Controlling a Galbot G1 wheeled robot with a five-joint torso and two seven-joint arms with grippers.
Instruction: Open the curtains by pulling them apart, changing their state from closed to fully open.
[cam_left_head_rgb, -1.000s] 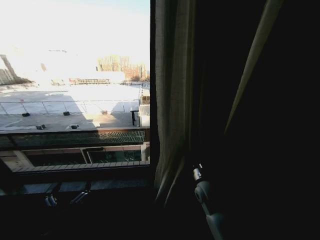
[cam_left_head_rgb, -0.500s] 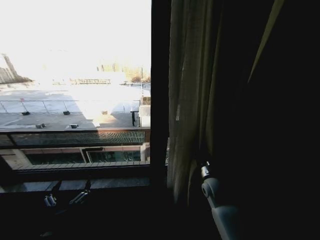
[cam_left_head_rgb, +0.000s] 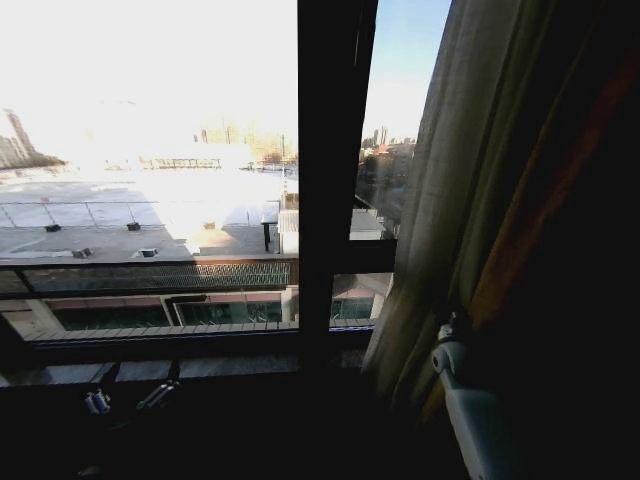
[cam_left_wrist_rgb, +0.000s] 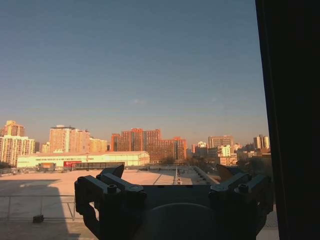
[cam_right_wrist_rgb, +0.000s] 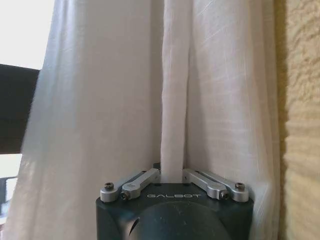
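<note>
Upper-floor room by a window (cam_left_head_rgb: 150, 200): sheer white curtains (cam_right_wrist_rgb: 100, 100), textured yellow wall (cam_right_wrist_rgb: 302, 125), dark window frame (cam_left_head_rgb: 328, 170), rooftops and city skyline (cam_left_wrist_rgb: 140, 145) outside.

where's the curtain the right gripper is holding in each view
Head view: the curtain hangs bunched right of the dark window frame, with the right gripper at its lower edge.
Left wrist view: no white fabric visible, just skyline.
Right wrist view: white folds, one pinched above the gripper.
Shared landmark: the right gripper.
</note>
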